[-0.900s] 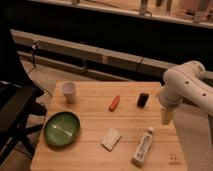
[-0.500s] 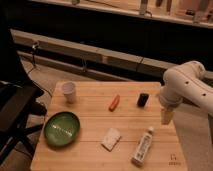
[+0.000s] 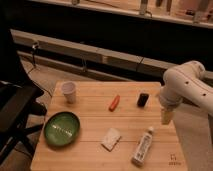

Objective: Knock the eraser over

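Where the wooden table (image 3: 90, 160) comes nearest to us, a white bottle (image 3: 142, 147) lies on its side toward the right edge. A pale cream block (image 3: 111, 138) lies flat just left of it. Further left sits a green bowl (image 3: 61, 128). A little beyond the bottle, we see the gripper (image 3: 166, 116) hanging downward from a white arm (image 3: 185, 87) at the table's right edge. We cannot tell how far it is open, and we see nothing in its hold. Beyond it and to its left, the black eraser (image 3: 143, 99) rests on the table, near the gripper but apart from it. Whether it stands upright or lies down we cannot make out. An orange-red piece (image 3: 114, 103) lies left of the eraser, with a gap between them. Toward the far left corner a white cup (image 3: 68, 91) stands upright. A dark chair (image 3: 15, 107) is off the table's left side, and a long ledge (image 3: 100, 52) runs behind.
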